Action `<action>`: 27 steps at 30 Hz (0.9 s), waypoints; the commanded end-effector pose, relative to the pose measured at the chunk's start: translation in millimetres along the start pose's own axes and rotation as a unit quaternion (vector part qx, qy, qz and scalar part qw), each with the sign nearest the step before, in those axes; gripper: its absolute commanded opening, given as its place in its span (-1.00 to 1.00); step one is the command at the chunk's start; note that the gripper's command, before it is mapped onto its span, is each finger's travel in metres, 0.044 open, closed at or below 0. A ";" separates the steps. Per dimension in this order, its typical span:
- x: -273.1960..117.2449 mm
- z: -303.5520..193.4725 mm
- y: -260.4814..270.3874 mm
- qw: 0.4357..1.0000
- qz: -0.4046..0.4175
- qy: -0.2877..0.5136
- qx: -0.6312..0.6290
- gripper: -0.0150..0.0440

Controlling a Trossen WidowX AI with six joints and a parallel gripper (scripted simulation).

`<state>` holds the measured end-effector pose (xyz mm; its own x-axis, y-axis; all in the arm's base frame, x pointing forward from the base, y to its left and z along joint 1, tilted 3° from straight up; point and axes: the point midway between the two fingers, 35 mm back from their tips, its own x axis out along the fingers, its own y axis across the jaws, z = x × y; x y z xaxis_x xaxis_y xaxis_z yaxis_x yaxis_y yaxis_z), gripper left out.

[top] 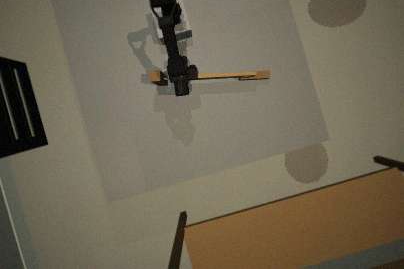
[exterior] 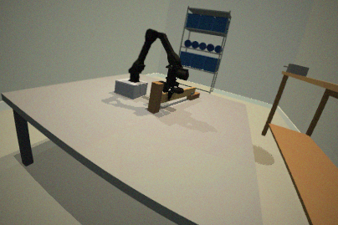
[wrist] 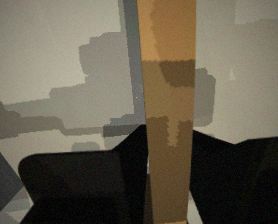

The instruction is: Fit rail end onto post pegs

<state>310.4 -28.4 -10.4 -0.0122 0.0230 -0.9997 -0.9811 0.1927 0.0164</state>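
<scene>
The long wooden rail (top: 220,76) (exterior: 188,92) (wrist: 167,40) runs from near the post to the low footboard block (top: 263,75) (exterior: 193,96). My gripper (top: 181,78) (exterior: 171,94) (wrist: 157,129) is shut on the rail close to its post end, one finger on each side in the wrist view. The rail is off the table along its length, with its shadow below, and looks about level. Its far end is at the block; the bracket is too small to make out. The upright post (top: 155,76) (exterior: 156,97) stands just beyond the gripper. The arm and post hide the pegs and holes, so contact there cannot be told.
The arm rises from a grey base block (exterior: 130,89) (top: 184,25) behind the rail, on the grey table (top: 210,145) (exterior: 125,134). A shelf rack (exterior: 206,41) with blue bins and an orange-topped bench (top: 300,215) (exterior: 298,163) stand away from the table.
</scene>
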 end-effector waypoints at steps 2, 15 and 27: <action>0.1 -2.5 0.5 1.000 0.001 0.001 -0.001 -0.49; 1.0 -6.6 0.5 1.000 0.001 0.001 -0.001 -0.49; 0.4 -10.5 0.4 1.000 0.001 0.002 -0.001 -0.49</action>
<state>308.1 -36.7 -11.4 -0.0147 0.0230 -0.9996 -0.9811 0.1925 0.0189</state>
